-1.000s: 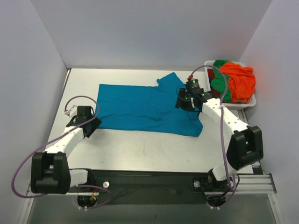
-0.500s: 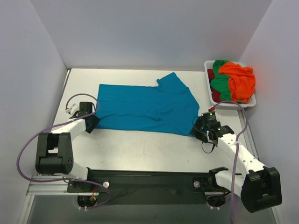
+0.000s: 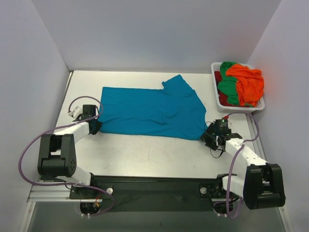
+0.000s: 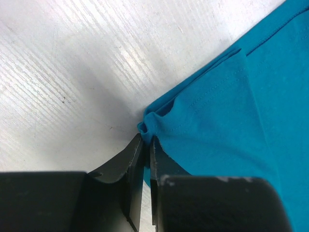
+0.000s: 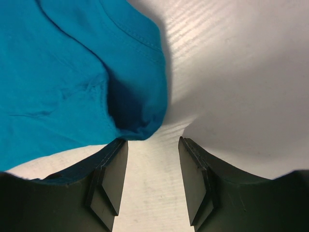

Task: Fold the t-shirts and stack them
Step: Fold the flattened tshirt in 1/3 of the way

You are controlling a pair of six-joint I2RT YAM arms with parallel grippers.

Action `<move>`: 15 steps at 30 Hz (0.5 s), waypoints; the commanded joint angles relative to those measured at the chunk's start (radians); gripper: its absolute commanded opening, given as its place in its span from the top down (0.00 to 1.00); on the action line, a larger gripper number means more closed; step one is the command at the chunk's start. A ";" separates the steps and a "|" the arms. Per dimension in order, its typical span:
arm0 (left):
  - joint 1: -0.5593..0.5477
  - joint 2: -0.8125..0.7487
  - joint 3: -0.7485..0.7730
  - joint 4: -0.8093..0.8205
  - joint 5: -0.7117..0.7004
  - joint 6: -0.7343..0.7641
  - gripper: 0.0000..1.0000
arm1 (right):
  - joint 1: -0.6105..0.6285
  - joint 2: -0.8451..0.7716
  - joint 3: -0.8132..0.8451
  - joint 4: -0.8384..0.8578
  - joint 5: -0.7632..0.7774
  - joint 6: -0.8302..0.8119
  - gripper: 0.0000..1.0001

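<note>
A teal blue t-shirt (image 3: 149, 111) lies spread flat across the table. My left gripper (image 3: 95, 126) sits at its near left corner. In the left wrist view that gripper (image 4: 146, 140) is shut on a small pinched fold of the teal fabric (image 4: 231, 121). My right gripper (image 3: 208, 137) is low at the shirt's near right corner. In the right wrist view it (image 5: 152, 142) stands open, with bare table between the fingers. The bunched teal corner (image 5: 63, 72) lies just ahead of the fingertips, touching the left one. More t-shirts, orange (image 3: 248, 82), green (image 3: 227, 89) and dark red (image 3: 219, 77), are heaped in the basket.
A white plastic basket (image 3: 240, 109) stands at the back right of the table, next to the right wall. White walls close in the table on the left, back and right. Cables loop off both arms.
The left jaws have closed onto the shirt's near left corner. The right arm came off the shirt's right side and down to its near right corner, jaws staying open.
</note>
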 commanded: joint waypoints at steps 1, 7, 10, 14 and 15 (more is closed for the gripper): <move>0.010 0.011 0.008 0.009 0.003 0.005 0.86 | -0.005 -0.009 -0.015 0.078 -0.023 0.038 0.53; 0.011 0.000 0.008 0.009 0.006 0.010 0.97 | 0.007 -0.043 -0.032 0.104 -0.008 0.072 0.53; 0.011 -0.011 0.008 0.004 0.009 0.010 1.00 | 0.007 -0.008 -0.021 0.104 0.007 0.070 0.53; 0.011 -0.022 0.006 0.000 0.012 0.010 1.00 | 0.009 0.043 -0.014 0.149 0.007 0.065 0.63; 0.011 -0.029 0.005 -0.003 0.012 0.007 1.00 | 0.007 0.052 -0.009 0.152 0.006 0.059 0.70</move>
